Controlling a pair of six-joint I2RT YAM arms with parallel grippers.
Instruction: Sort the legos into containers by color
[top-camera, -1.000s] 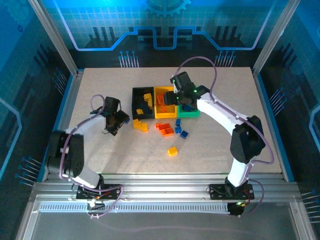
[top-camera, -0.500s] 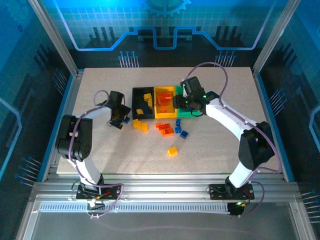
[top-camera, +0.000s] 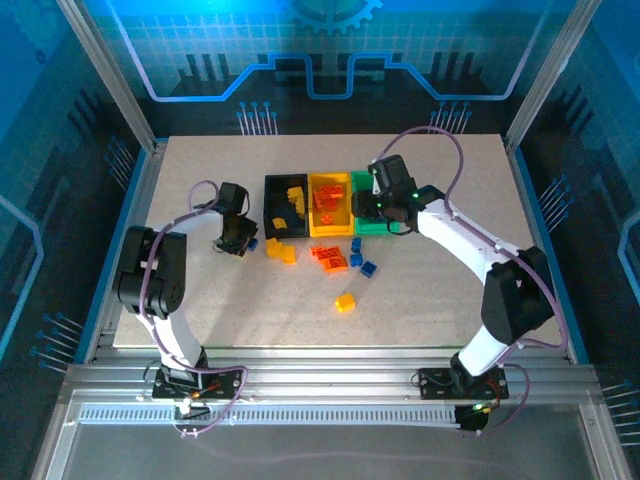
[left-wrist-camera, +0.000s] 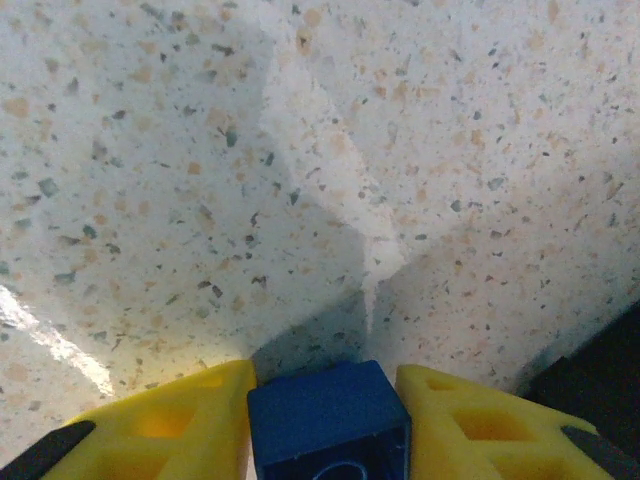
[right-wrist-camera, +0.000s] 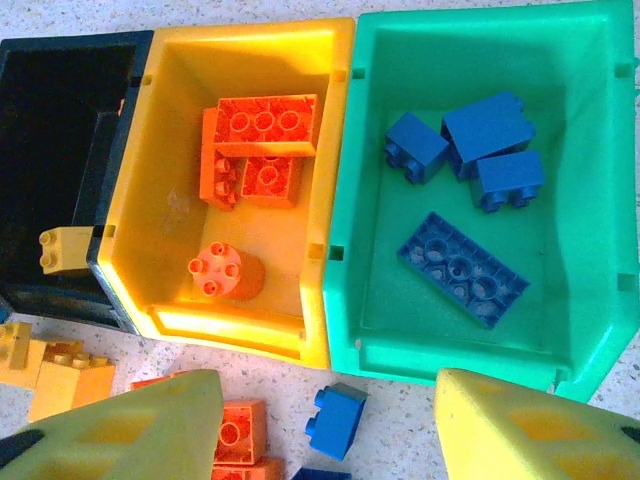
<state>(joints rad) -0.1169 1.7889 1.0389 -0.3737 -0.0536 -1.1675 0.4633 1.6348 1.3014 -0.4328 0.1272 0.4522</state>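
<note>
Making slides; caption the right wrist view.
Right gripper above yellow bin of orange bricks and green bin of blue bricks.

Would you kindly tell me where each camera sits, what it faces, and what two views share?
Top external: above, behind the bases, facing down at the table; both arms, left pincer, right pincer.
Left wrist: low over the table; its fingers pinch a blue lego.
Right wrist: looking down into the bins; its open fingertips below.
Shared: top and right wrist show the bins.
</note>
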